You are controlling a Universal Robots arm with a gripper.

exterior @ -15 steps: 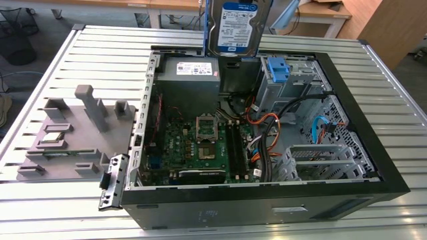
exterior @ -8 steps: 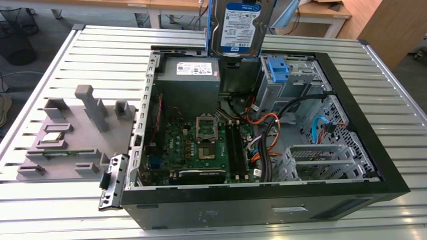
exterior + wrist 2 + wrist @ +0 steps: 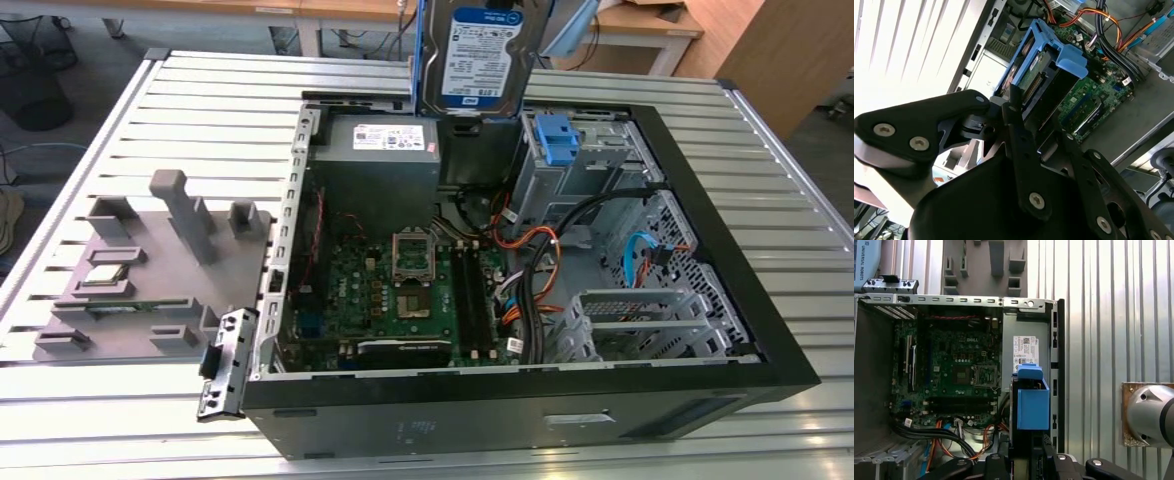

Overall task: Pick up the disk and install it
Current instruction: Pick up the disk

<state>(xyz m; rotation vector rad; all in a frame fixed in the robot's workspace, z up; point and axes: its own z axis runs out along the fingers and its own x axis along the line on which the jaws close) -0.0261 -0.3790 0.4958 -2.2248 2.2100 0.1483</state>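
The fingers (image 3: 1015,107) are clamped on the disk (image 3: 483,55). It hangs upright below them, long axis vertical, just above the power supply box (image 3: 378,165) in the open computer case (image 3: 751,290).

- A slatted silver metal table (image 3: 160,100) carries everything, its ribs running across in the exterior view
- An open black computer case (image 3: 467,420) lies on its side on the table
- A grey fixture plate (image 3: 234,280) with upright blocks lies just beside the case, on the exterior view's left
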